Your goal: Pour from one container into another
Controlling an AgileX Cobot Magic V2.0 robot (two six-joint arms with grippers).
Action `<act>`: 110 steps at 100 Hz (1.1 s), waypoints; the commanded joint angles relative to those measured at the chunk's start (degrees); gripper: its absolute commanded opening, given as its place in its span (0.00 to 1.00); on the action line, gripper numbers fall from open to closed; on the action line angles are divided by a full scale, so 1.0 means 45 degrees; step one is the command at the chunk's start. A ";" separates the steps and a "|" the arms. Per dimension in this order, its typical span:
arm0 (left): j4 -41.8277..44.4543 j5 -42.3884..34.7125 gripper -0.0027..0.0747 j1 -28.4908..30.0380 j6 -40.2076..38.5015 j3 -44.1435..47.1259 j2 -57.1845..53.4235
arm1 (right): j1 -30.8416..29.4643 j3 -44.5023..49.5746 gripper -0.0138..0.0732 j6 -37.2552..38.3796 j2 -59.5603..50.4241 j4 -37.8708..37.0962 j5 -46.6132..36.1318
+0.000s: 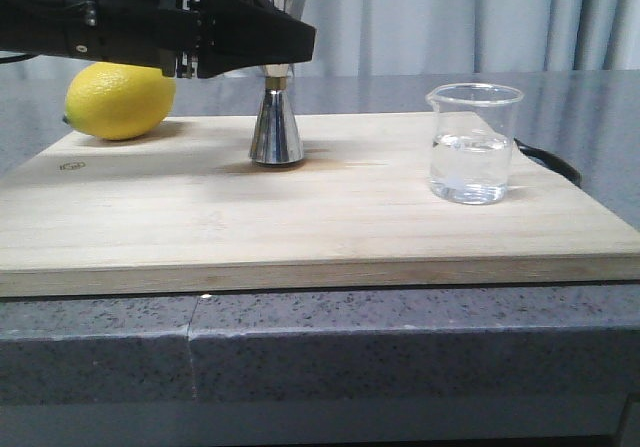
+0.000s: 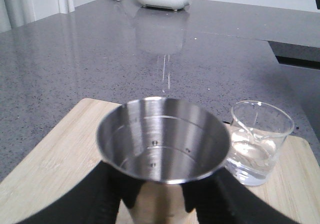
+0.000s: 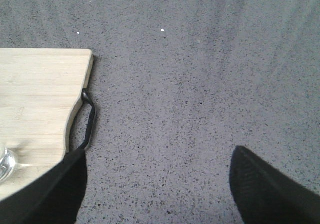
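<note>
- The left end effector (image 1: 262, 42) is reaching in from the left side of the front view, its black fingers (image 1: 270, 35) sitting around the upper cone of the steel jigger (image 1: 276, 127).
- In the left wrist view the jigger (image 2: 162, 144) is filling the space between the two fingers (image 2: 107, 194), with both dark pads pressing its sides just above the narrow waist, so the end effector is closing on it.
- The jigger is standing upright on the wooden cutting board (image 1: 300, 217), toward the board's back edge and about midway along it, base flat on the wood.
- The glass beaker (image 1: 473, 143) is standing upright near the board's right edge, well apart from the jigger, and is holding clear liquid in its lower half.
- A lemon (image 1: 120, 100) is lying at the board's back left corner, just beyond the left arm.
- The board is resting on the grey speckled counter (image 1: 320, 347), close to its front edge.
- The right end effector (image 3: 157, 189) is hovering over bare counter beside the board's right edge; its fingers (image 3: 270, 189) are spread wide apart with nothing between them.
- A thin black handle loop (image 3: 89, 119) is jutting from that edge of the board.
</note>
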 commanded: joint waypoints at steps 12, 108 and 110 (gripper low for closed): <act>-0.1239 0.1266 0.35 -0.0093 -0.0540 -0.0860 -0.0783 | -0.0052 -0.0482 0.77 -0.0132 0.0087 -0.0089 -0.1005; -0.1239 0.1060 0.35 -0.0093 -0.0814 -0.1761 -0.0975 | 0.4560 -0.3877 0.77 -0.1674 0.3847 0.0520 0.2486; -0.1239 0.1060 0.35 -0.0093 -0.0814 -0.1761 -0.0975 | 0.4783 -0.3955 0.77 -0.1674 0.3969 0.0489 0.2609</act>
